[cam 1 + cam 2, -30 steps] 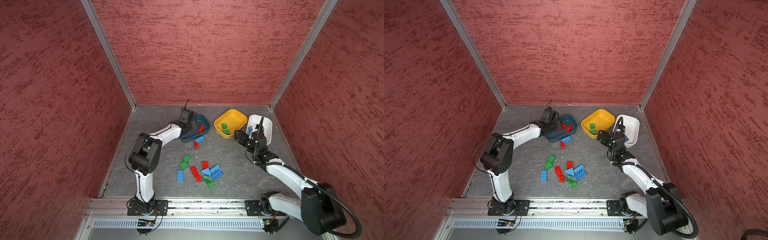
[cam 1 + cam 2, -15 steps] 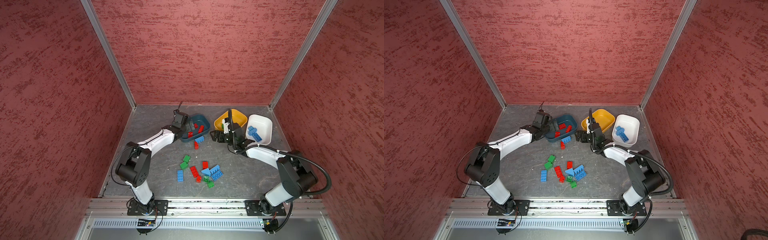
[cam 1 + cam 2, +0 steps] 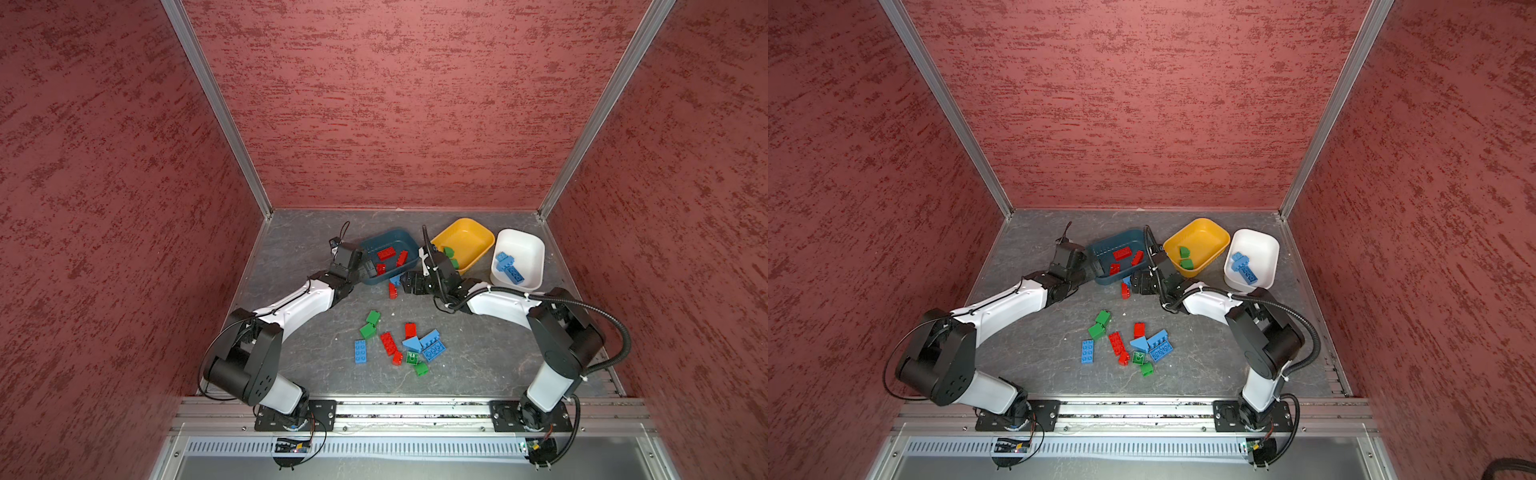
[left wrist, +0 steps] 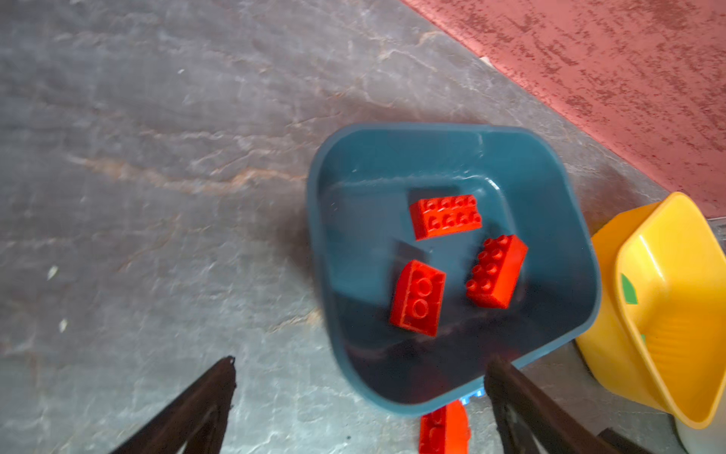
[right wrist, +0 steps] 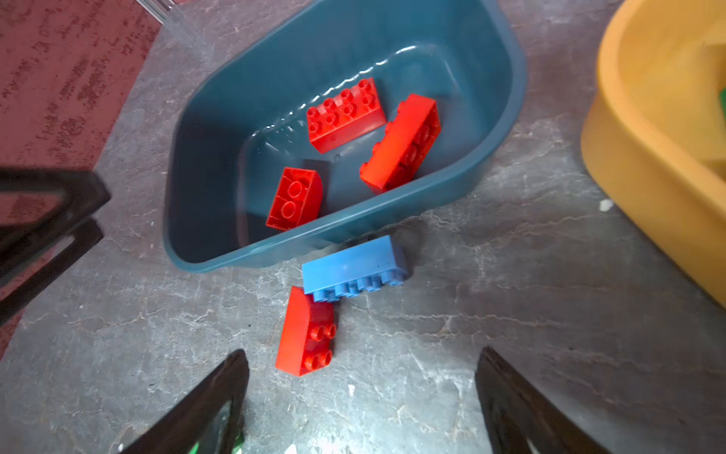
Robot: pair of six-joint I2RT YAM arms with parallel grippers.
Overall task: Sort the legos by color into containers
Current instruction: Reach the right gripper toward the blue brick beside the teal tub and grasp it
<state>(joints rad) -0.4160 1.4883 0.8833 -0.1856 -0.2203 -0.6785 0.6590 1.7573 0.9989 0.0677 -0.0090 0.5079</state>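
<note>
Three red legos (image 5: pixel 345 114) lay inside the dark teal container (image 5: pixel 471 59), one of them tipped on its side near the wall. Just outside its rim a blue lego (image 5: pixel 353 263) lay on its side, touching a loose red lego (image 5: pixel 306 338) on the surface (image 5: pixel 510 314). The yellow container (image 3: pixel 469 239) held green legos (image 3: pixel 449 252), and the white container (image 3: pixel 525 249) held blue legos (image 3: pixel 514 273). A mixed heap (image 3: pixel 388 344) of red, green and blue legos sat nearer the arm bases, well apart from the containers. The left end effector (image 4: pixel 361 365) stood at the teal container's rim, jaws wide and empty. The right end effector (image 5: pixel 361 353) hung above the red-and-blue pair, jaws wide, gripping nothing.
</note>
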